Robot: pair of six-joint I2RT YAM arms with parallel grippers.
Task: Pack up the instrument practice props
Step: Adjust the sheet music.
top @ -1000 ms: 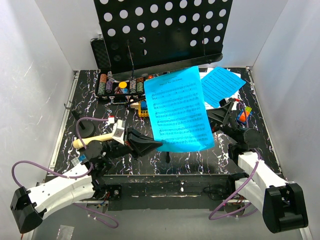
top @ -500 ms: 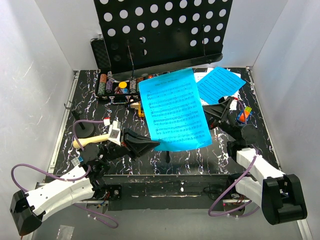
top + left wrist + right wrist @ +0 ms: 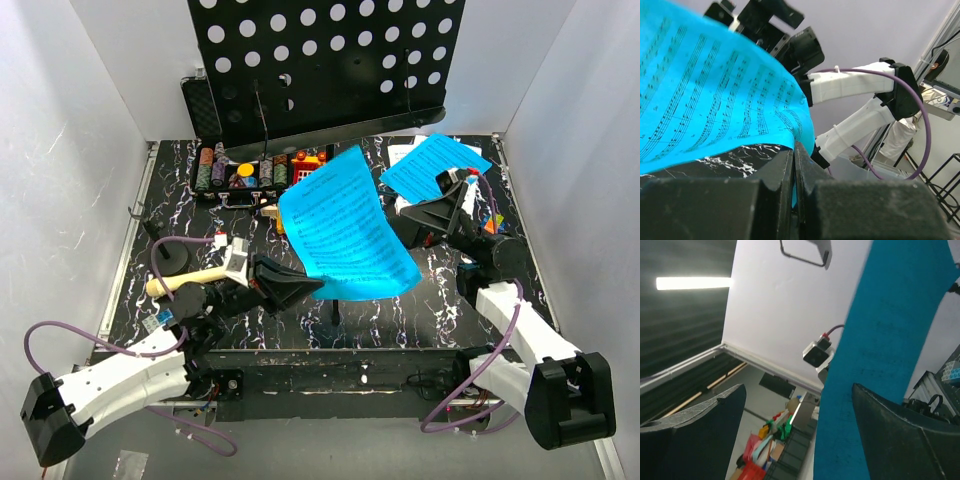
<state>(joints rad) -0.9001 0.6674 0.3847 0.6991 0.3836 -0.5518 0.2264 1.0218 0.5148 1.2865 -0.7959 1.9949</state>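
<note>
My left gripper (image 3: pixel 316 288) (image 3: pixel 795 150) is shut on the near edge of a blue sheet-music page (image 3: pixel 340 235) (image 3: pixel 715 90), which curls up above the table's middle. My right gripper (image 3: pixel 402 226) (image 3: pixel 797 390) is open, its fingers either side of that page's right edge (image 3: pixel 880 340). A second blue page (image 3: pixel 437 165) lies at the back right. The black hole-punched music stand (image 3: pixel 320 60) rises at the back. A cream microphone (image 3: pixel 185 283) lies by the small black round-based mic stand (image 3: pixel 172 262), left of my left wrist.
A black case of poker chips (image 3: pixel 238 170) sits at the back left under the stand's desk. Small coloured toy blocks (image 3: pixel 308 159) lie beside it, and a coloured cube (image 3: pixel 487 228) shows behind my right arm. White walls close in on both sides.
The held page has swung left and curled more upright. My right gripper has moved up from the cube, and the page's right edge is now between its open fingers.
</note>
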